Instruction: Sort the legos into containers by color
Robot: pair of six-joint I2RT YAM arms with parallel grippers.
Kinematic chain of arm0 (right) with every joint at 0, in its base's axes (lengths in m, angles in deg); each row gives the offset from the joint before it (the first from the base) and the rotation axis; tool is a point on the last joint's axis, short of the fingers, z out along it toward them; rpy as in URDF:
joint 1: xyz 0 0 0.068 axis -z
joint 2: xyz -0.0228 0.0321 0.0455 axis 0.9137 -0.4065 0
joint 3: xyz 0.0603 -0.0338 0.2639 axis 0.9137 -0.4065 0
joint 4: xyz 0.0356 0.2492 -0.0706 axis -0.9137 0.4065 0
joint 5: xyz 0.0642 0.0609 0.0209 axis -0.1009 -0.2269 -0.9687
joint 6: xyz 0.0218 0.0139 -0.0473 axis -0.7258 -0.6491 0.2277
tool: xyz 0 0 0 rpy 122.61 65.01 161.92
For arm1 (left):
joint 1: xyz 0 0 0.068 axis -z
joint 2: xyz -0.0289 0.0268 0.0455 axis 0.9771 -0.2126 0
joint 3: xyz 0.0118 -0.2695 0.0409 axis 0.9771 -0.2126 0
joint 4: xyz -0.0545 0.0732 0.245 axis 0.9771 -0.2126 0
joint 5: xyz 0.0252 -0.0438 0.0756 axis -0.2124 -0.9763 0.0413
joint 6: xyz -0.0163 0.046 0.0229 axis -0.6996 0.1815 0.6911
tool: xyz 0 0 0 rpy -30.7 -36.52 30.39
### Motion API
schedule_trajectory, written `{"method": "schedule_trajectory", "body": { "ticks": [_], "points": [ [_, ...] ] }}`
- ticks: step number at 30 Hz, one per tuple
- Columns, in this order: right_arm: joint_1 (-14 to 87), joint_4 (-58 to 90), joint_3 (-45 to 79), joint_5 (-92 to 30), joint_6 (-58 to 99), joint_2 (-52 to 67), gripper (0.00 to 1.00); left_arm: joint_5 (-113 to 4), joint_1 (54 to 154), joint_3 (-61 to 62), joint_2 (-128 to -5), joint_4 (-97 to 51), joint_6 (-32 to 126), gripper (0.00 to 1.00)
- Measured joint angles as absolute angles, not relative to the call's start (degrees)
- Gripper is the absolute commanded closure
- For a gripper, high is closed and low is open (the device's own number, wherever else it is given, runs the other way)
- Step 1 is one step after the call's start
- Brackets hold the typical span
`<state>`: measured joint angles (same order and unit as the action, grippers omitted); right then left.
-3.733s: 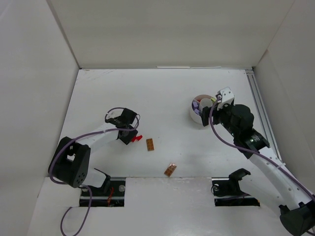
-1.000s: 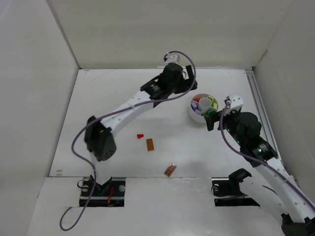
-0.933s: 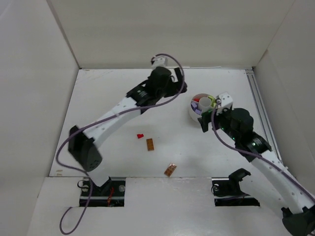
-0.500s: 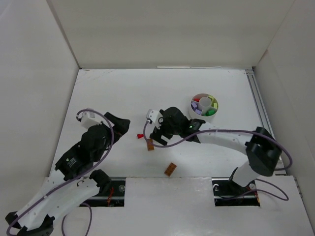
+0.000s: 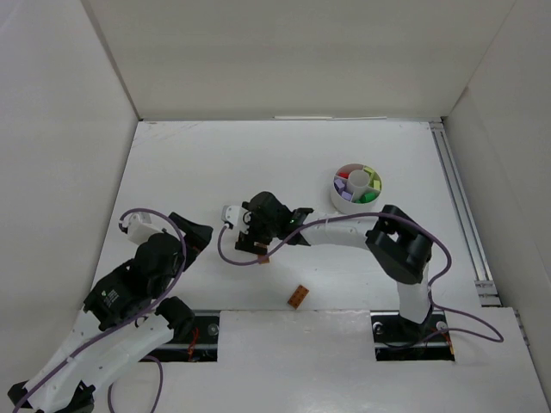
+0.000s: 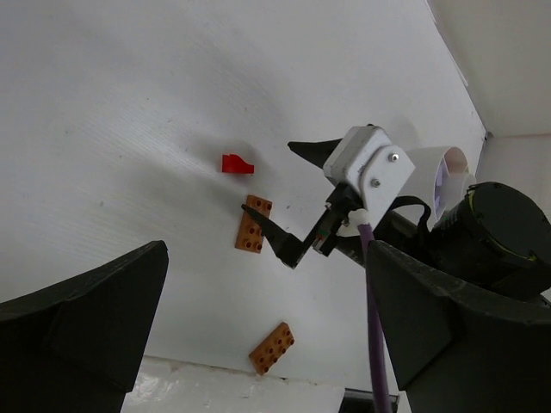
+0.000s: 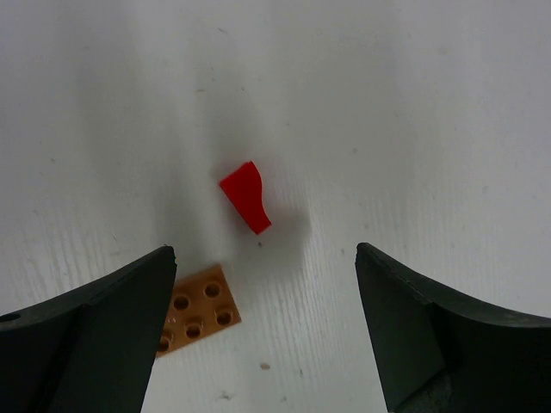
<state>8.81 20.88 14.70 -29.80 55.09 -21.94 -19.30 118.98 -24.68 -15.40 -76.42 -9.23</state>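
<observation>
Red lego (image 7: 245,197) lies below the right hand (image 7: 265,251), spread wide, beside an orange lego (image 7: 196,320); left hand (image 6: 267,248) spread too.

A small red plastic brick (image 7: 245,197) with one curved, sloping side lies loose on its own. Just beside it, not touching, a flat orange plastic plate (image 7: 194,320) lies face up, showing two rows of round marks. A second orange plate (image 5: 298,296) lies well apart from both, turned diagonally. Far from all three stands the round white dish (image 5: 344,205). Its wedge compartments (image 5: 372,181) ring a central hub (image 5: 356,183) and hold red, pale yellow, green and purple pieces.
</observation>
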Motion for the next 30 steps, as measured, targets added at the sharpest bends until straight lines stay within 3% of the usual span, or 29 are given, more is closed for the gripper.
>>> {"method": "schedule_trajectory", "body": {
  "ticks": [9,13,14,17,21,30],
  "points": [
    [7.65,19.88,18.06,-29.97,55.61,-27.84,0.25,-18.62,118.98,-24.57,-15.18,-77.86,-9.77,0.0],
    [7.71,19.31,19.94,-29.23,55.37,-29.59,0.4,-18.49,118.98,-24.57,-15.16,-78.19,-9.79,0.0],
    [7.71,19.11,20.36,-29.14,55.29,-29.96,0.49,-18.45,118.98,-24.57,-15.16,-78.17,-9.77,0.0],
    [7.71,18.8,20.56,-28.9,55.07,-30.4,0.65,-18.34,118.98,-24.55,-15.16,-78.27,-9.79,0.0],
    [7.71,18.7,20.53,-28.79,54.67,-30.35,0.77,-18.08,118.98,-24.55,-15.16,-78.65,-10.17,0.0],
    [9.9,18.78,17.15,-28.33,51.31,-19.54,0.79,-17.84,118.98,-24.55,-15.83,-78.65,-10.41,0.0]
  ]
}}
